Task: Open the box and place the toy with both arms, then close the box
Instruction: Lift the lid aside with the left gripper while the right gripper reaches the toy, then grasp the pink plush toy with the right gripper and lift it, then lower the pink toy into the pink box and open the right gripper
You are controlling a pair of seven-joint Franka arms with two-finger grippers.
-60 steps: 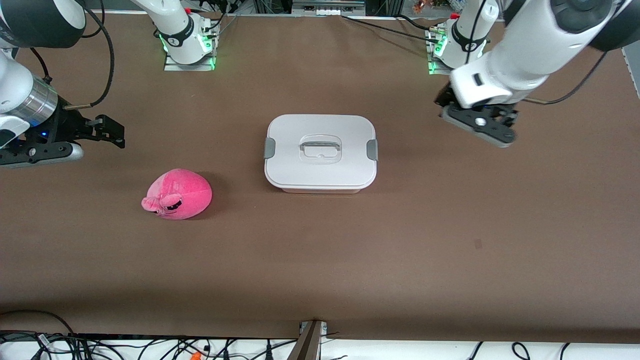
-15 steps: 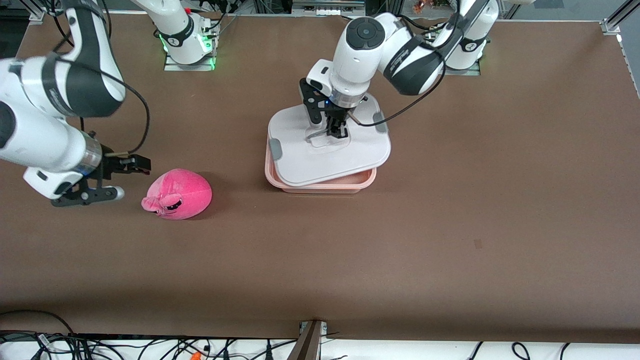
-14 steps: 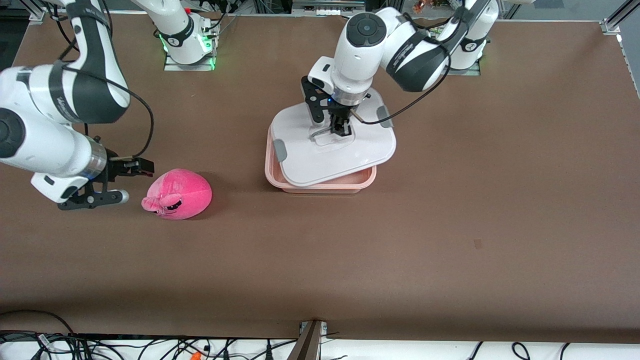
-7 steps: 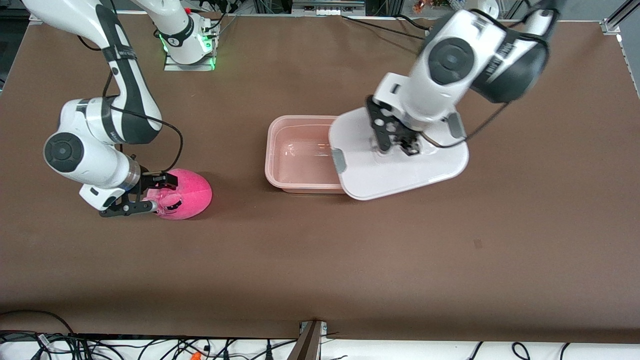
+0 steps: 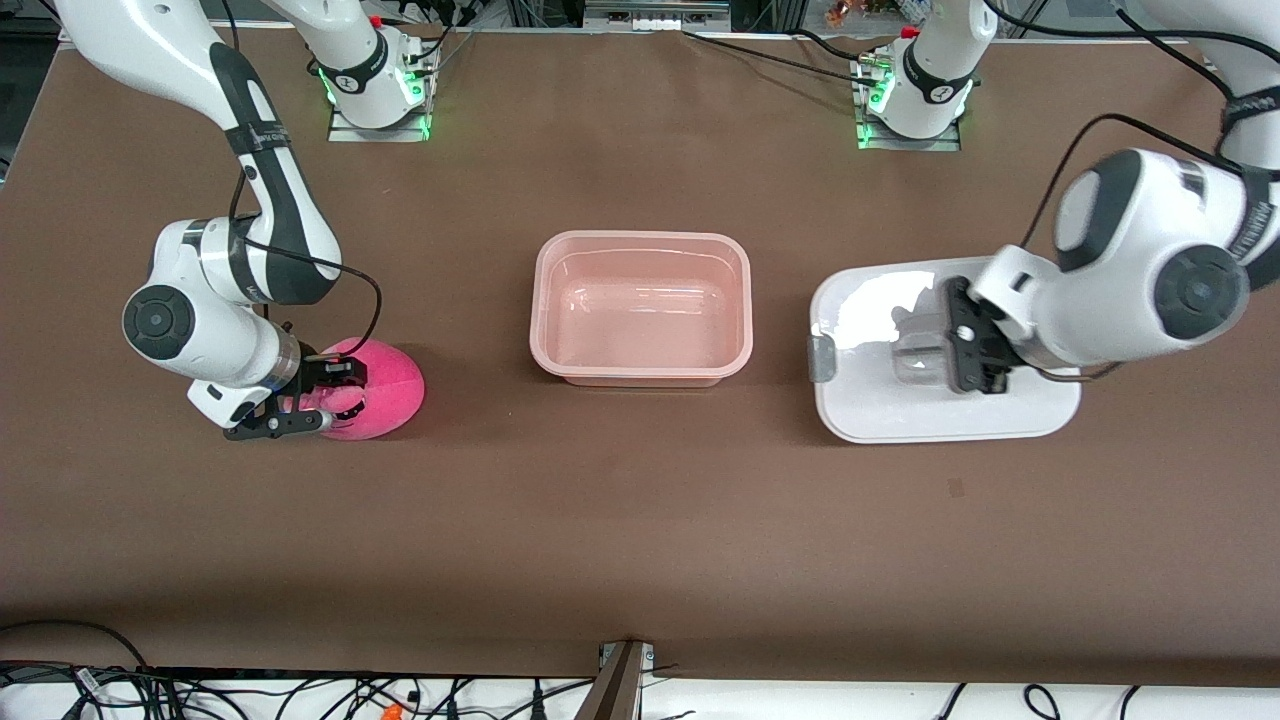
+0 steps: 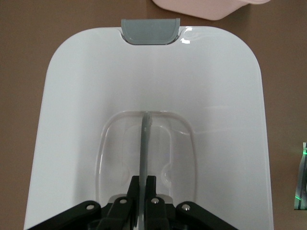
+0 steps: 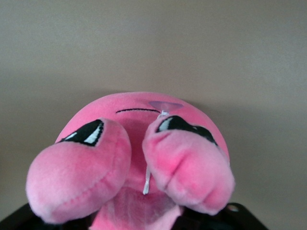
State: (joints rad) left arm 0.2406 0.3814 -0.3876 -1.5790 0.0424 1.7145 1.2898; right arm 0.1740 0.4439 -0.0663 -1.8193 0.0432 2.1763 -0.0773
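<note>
The box (image 5: 640, 238), a pale pink tub, stands open and empty mid-table. Its white lid (image 5: 870, 400) is well above the table toward the left arm's end, one grey clip (image 5: 821, 358) facing the box. My left gripper (image 5: 968, 362) is shut on the lid's clear handle (image 6: 145, 143), which stands edge-on between its fingers. The bright pink toy (image 5: 385, 385) lies on the table toward the right arm's end. My right gripper (image 5: 318, 398) is closing on its snout end, a finger on either side. In the right wrist view the toy (image 7: 144, 139) hides those fingers.
The two arm bases (image 5: 375, 85) (image 5: 910, 90) stand at the table's back edge with green lights. Cables run along the edge nearest the front camera. A corner of the box (image 6: 206, 7) shows past the lid (image 6: 76, 120) in the left wrist view.
The left arm carried the lid off the box and down toward its own end of the table. The right gripper moved onto the toy and began to close on its snout end.
</note>
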